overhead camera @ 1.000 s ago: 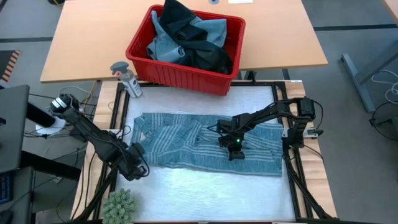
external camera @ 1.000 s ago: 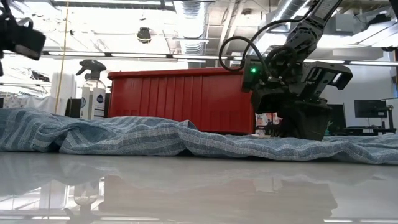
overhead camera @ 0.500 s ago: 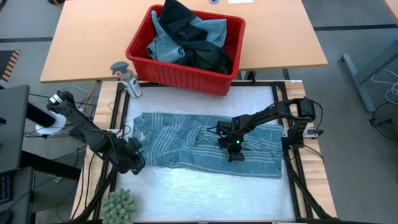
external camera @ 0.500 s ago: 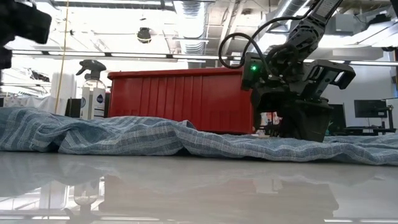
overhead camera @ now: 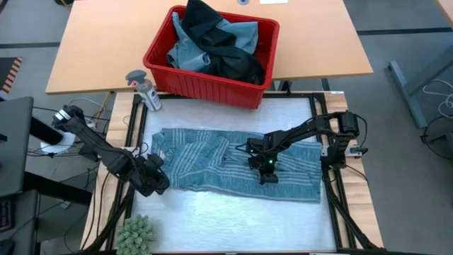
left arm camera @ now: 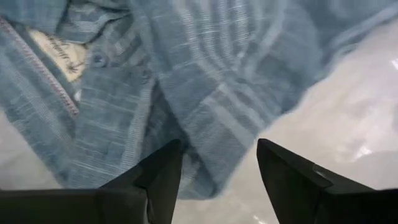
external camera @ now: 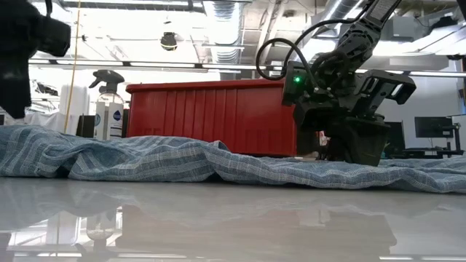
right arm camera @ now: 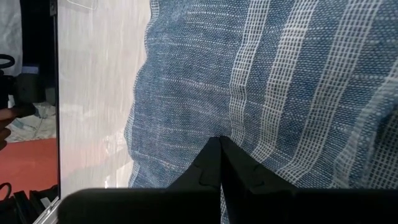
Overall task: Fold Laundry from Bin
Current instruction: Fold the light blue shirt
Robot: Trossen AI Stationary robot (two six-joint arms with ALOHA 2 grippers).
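Fingers of your left gripper stand apart above the striped shirt; right gripper fingers pinch it shut. Shirt lies lengthwise across the bench, near the bin.

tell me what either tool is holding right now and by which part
Nothing is clearly held. The left tool stands open over the striped shirt's near left edge, gripping nothing. The right tool is shut, pressed down on the shirt's middle right; a pinch of cloth cannot be told.
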